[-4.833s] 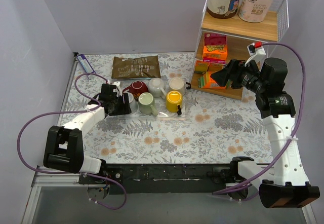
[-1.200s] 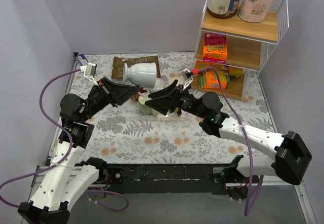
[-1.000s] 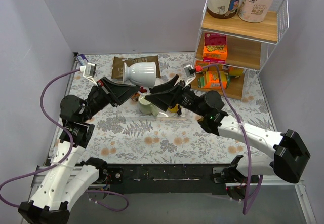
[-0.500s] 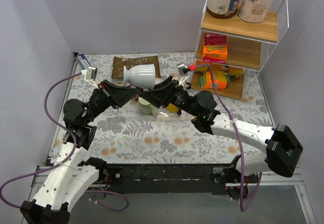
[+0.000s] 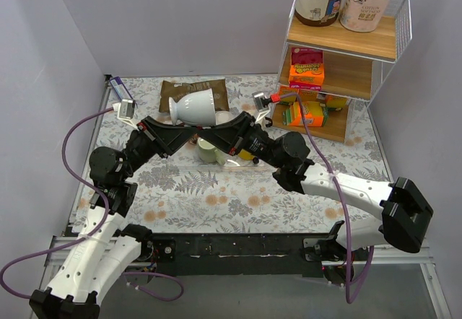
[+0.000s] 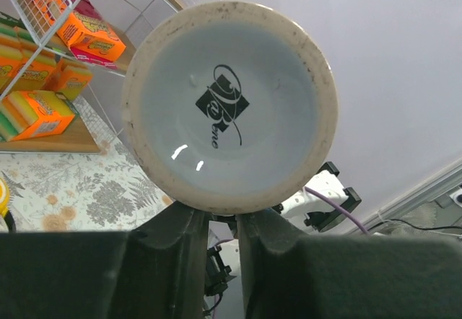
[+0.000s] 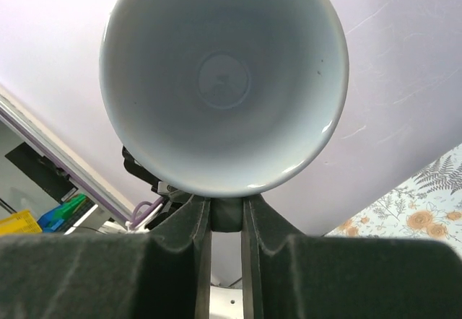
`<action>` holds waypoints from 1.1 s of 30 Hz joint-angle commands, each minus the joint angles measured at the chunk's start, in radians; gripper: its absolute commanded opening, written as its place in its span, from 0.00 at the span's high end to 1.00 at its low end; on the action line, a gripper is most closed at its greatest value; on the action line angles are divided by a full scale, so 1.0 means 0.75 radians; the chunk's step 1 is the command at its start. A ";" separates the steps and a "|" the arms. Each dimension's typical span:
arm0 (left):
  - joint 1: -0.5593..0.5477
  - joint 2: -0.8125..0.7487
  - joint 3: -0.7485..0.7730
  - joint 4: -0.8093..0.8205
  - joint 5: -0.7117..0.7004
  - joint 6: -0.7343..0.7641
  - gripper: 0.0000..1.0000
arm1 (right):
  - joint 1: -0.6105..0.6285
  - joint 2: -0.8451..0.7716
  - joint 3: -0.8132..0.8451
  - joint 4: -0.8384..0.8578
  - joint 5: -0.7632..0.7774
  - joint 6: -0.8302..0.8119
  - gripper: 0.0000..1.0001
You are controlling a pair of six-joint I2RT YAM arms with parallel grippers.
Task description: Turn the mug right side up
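Up in the air, the mug (image 5: 193,108) lies on its side above the counter (image 5: 216,203), foot toward the left wall and mouth toward the rack (image 5: 345,59).

The left claw (image 6: 223,218) comes at it from below. Its two fingers (image 6: 162,261) stand close together with only a narrow slot between them, and their tips go up against the lower edge of the mug's foot. It is letting go of the mug, and the exact grip point is hidden behind the body. Its camera looks straight at the stamped base.

The right claw (image 7: 226,207) meets the mug from the other side, its camera looking into the open mouth. Its fingers (image 7: 177,261) are also drawn nearly together, tips just under the rim, with something dark in the slot. I cannot tell whether it pinches the mug or only sits against it.

From above, the left arm rises from its base and reaches up and right, while the right arm stretches high over the counter toward the left. The two claws meet tip to tip under the mug.
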 commanded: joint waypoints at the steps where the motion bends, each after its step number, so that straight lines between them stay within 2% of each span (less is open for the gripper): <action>1: -0.007 -0.021 0.006 -0.017 0.002 0.035 0.67 | -0.012 -0.081 0.015 0.056 0.122 -0.053 0.99; 3: -0.007 -0.021 0.008 -0.047 0.002 0.049 0.43 | -0.012 -0.111 0.009 0.015 0.161 -0.069 0.99; 4: -0.007 -0.027 0.010 -0.066 -0.005 0.055 0.35 | -0.012 -0.124 0.007 -0.006 0.169 -0.080 0.99; 5: -0.007 -0.035 0.016 -0.084 -0.011 0.063 0.20 | -0.012 -0.138 0.017 -0.085 0.199 -0.086 0.99; 7: -0.007 -0.055 0.018 -0.160 -0.025 0.108 0.09 | -0.012 -0.173 0.042 -0.190 0.250 -0.108 0.99; 8: -0.007 -0.059 0.018 -0.225 -0.027 0.133 0.02 | -0.014 -0.185 0.076 -0.346 0.297 -0.117 0.99; 11: -0.007 -0.064 0.038 -0.362 -0.023 0.233 0.02 | -0.016 -0.252 0.099 -0.592 0.424 -0.158 0.99; 14: -0.007 -0.068 0.053 -0.595 -0.029 0.317 0.02 | -0.028 -0.344 0.126 -0.805 0.553 -0.208 0.99; 15: -0.007 -0.072 0.059 -0.640 -0.053 0.335 0.02 | -0.028 -0.401 0.160 -1.024 0.596 -0.253 0.99; 17: -0.007 -0.074 0.075 -0.754 -0.084 0.384 0.02 | -0.034 -0.469 0.189 -1.246 0.728 -0.301 0.99; 18: -0.007 -0.080 0.077 -0.779 -0.107 0.397 0.02 | -0.036 -0.536 0.224 -1.474 0.770 -0.327 0.99; 19: -0.007 -0.080 0.077 -0.798 -0.115 0.417 0.02 | -0.038 -0.571 0.242 -1.610 0.813 -0.339 0.99; 21: -0.005 -0.084 0.075 -0.833 -0.141 0.436 0.02 | -0.040 -0.659 0.281 -1.840 0.952 -0.327 0.99; 22: -0.007 -0.080 0.075 -0.839 -0.148 0.444 0.02 | -0.040 -0.686 0.307 -2.076 0.997 -0.317 0.99; 25: -0.007 -0.049 0.081 -0.855 -0.170 0.470 0.02 | -0.040 -0.754 0.312 -2.422 1.132 -0.246 0.99; 29: -0.007 0.012 0.106 -0.864 -0.189 0.495 0.02 | -0.040 -0.778 0.198 -2.609 1.248 -0.152 0.99; 33: -0.007 0.051 0.112 -0.878 -0.205 0.507 0.02 | -0.040 -0.768 0.079 -2.677 1.296 -0.059 0.99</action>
